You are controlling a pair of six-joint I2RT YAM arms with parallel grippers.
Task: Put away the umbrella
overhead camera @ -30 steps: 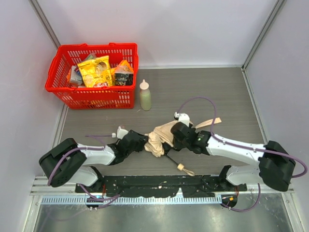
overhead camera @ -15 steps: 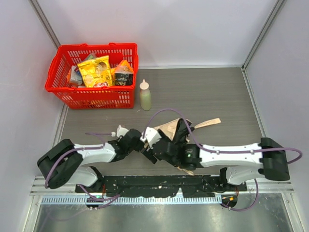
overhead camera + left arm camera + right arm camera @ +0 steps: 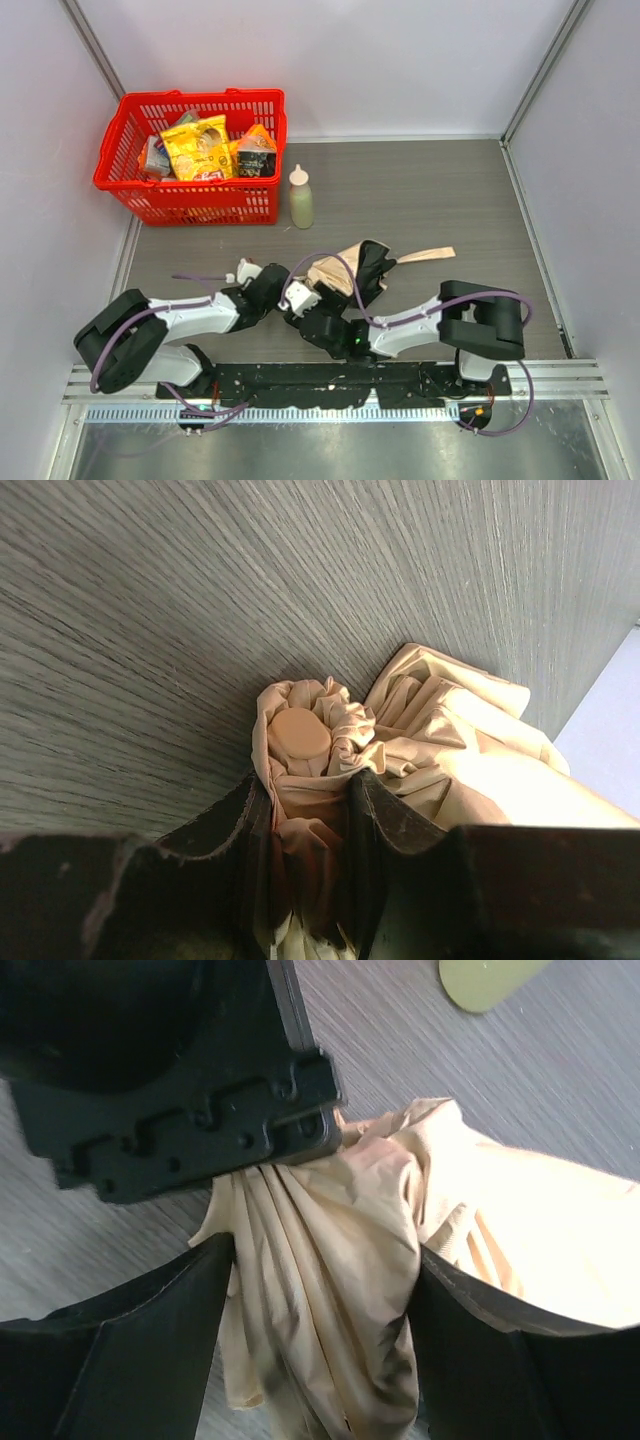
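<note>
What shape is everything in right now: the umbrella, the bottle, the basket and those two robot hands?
Umbrella: folded down, cloth loose and bunched, lying on the table.
Left hand: closed, pinching the umbrella's bunched cloth.
Right hand: open, one finger on either side of the cloth.
Bottle: standing upright, cap on.
Basket: upright, holding snack packets.
</note>
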